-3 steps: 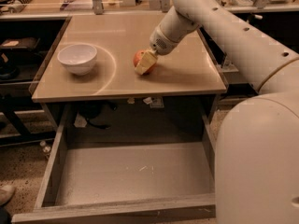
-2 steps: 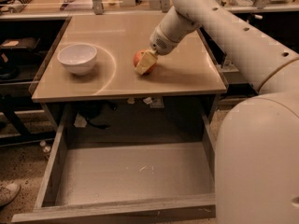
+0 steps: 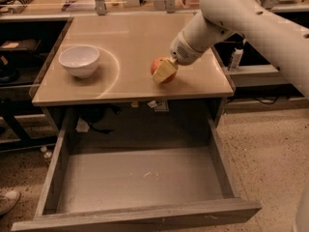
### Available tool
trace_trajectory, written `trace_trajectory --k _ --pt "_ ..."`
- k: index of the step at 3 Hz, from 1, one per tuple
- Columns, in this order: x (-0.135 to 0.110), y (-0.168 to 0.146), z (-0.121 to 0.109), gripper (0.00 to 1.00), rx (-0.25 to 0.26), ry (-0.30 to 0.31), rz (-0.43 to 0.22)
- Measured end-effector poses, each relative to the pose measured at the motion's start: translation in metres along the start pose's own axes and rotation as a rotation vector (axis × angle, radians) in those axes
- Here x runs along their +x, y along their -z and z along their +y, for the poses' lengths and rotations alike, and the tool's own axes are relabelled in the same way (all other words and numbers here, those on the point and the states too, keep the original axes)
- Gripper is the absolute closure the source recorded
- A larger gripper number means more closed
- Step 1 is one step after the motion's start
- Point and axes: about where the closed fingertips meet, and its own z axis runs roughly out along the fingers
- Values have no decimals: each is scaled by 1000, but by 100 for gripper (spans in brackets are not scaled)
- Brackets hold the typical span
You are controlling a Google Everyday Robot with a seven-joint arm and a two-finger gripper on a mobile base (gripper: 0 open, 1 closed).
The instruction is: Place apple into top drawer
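- Gripper (image 3: 163,72): at the end of the white arm (image 3: 227,18), which reaches in from the right. It is just above table level and closed on the apple (image 3: 156,64).
- Grip state: the gripper overlaps the fruit and has closed on it.
- Apple: just above the tabletop (image 3: 130,37), right of centre and near the front edge, directly above the open drawer. It is held in the gripper and lifted slightly off the surface.
- Top drawer (image 3: 140,178): pulled fully out below the table's front edge. Its grey floor is bare apart from a few pale scuffs, and its front panel is nearest the camera.
- Judgement on placement: the low, angled wrist suits a side-on pick. The apple's position near the edge leaves a short carry forward and down into the drawer. The step in hand is carrying the fruit, and transfer has begun.
- White bowl (image 3: 79,59): upright on the left of the tabletop, well apart from the apple and off the likely path.
- Surface: smooth tan laminate with a glossy sheen and a faint curved mark beside the bowl.
- Room: speckled floor (image 3: 270,149), dark shelving to the left, a small bottle (image 3: 236,57) on a ledge to the right, and a shoe (image 3: 7,202) at the lower left corner.
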Motion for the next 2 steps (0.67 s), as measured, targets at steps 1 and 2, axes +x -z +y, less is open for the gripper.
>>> trace_trajectory --k 1,2 --pt "25 32 29 100 61 -106 -53" --pt "59 39 68 100 57 -181 -117"
